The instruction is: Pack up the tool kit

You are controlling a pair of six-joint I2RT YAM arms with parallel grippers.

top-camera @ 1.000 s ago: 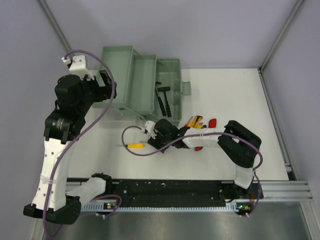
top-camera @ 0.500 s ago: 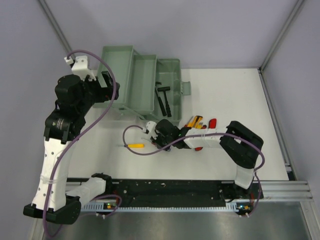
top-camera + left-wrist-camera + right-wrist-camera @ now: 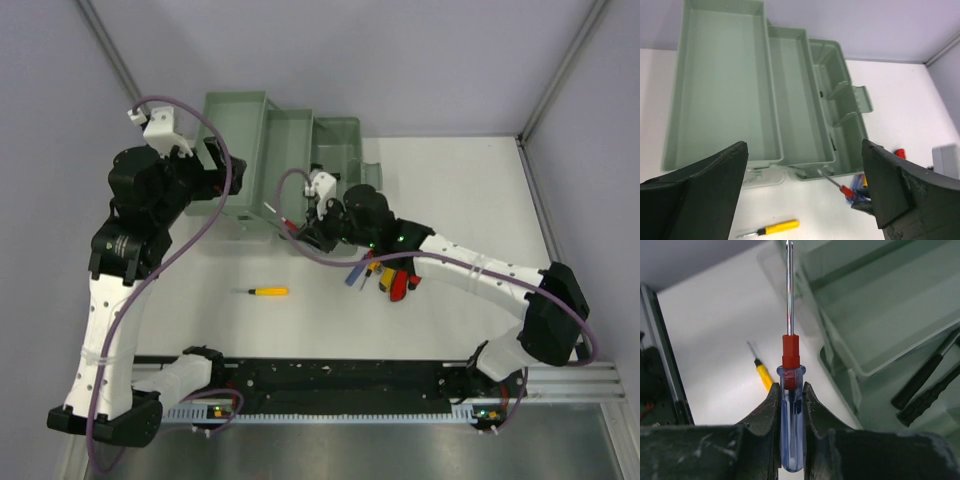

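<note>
The right jaws, clenched on the blue-handled screwdriver [image 3: 791, 354], have swung up from the tabletop [image 3: 470, 200] to the front edge of the toolbox [image 3: 285, 165]. The yellow screwdriver [image 3: 268, 291] hasn't moved. The left jaws hang released over the toolbox.

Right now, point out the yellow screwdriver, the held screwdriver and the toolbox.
yellow screwdriver [image 3: 270, 291]: top view, on its handle.
held screwdriver [image 3: 791, 354]: right wrist view, on its red collar.
toolbox [image 3: 722, 95]: left wrist view, on a bare tray floor.

holding the right arm stretched forward and leftward, pinching a screwdriver [image 3: 790, 352] handle in the right gripper [image 3: 790, 392]; holding the left arm upright, elbow bent, with the left gripper [image 3: 802, 170] spread wide.
</note>
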